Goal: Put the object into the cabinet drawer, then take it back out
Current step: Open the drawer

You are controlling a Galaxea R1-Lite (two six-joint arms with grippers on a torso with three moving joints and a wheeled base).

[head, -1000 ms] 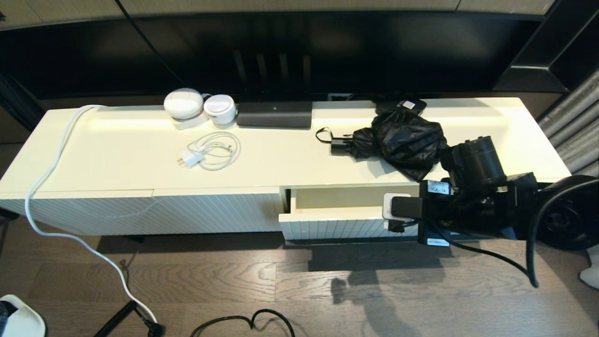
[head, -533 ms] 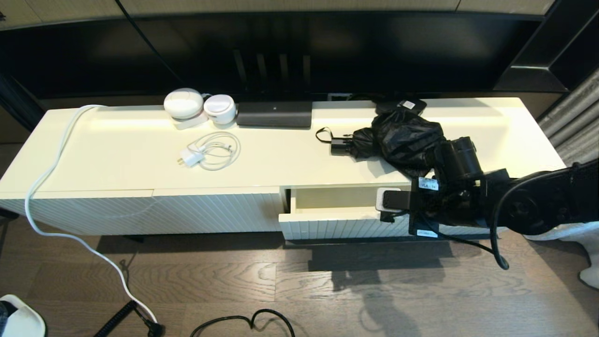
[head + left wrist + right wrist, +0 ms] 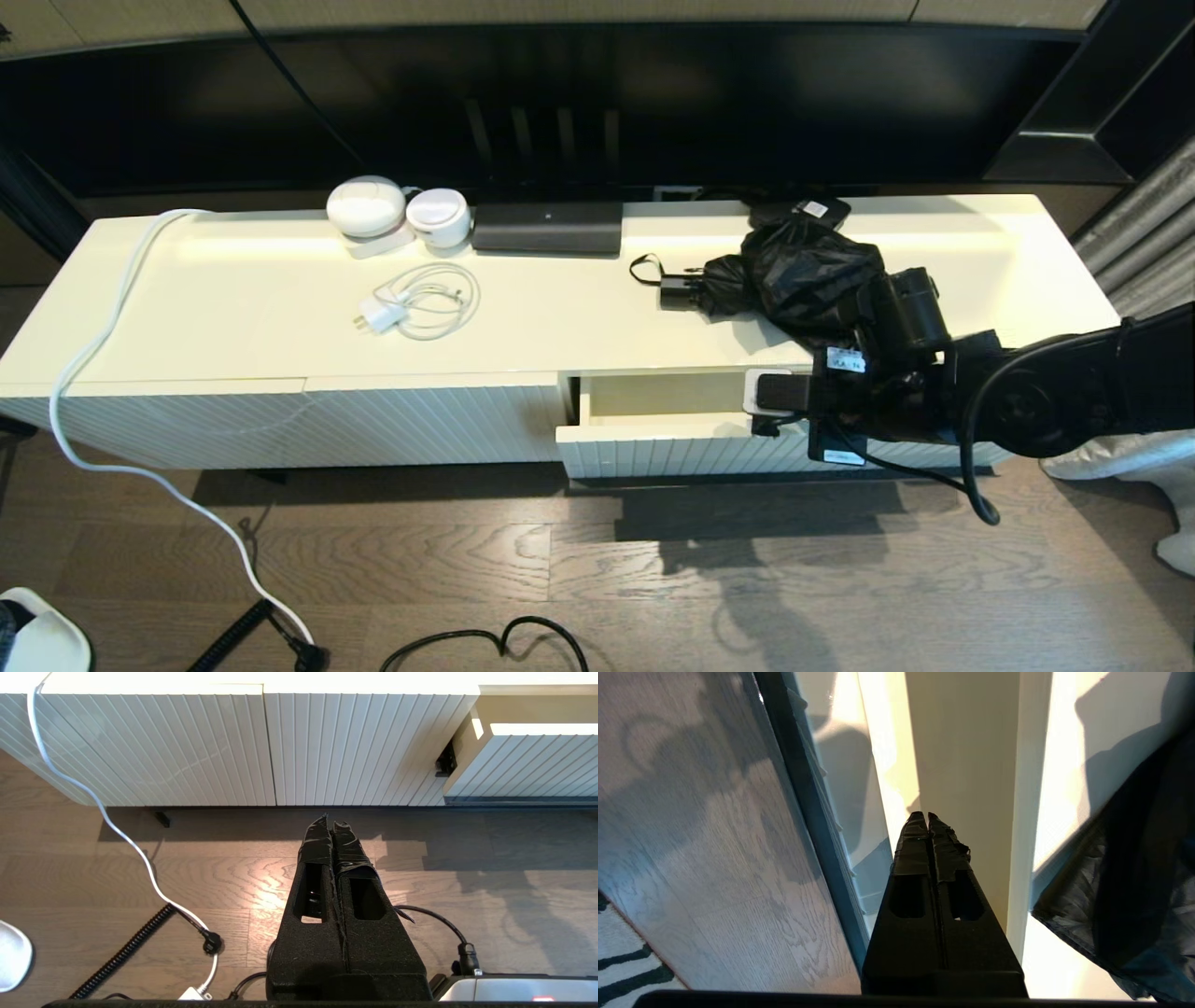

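my right gripper (image 3: 928,817), fingers pressed together and empty, hangs over the part-open cabinet drawer (image 3: 653,439) at the cabinet's front right. the umbrella (image 3: 794,280) lies on top near that edge, ready to grab.

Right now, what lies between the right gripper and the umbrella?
In the right wrist view, only the cabinet top's front edge separates the shut right gripper, over the open drawer, from the umbrella.
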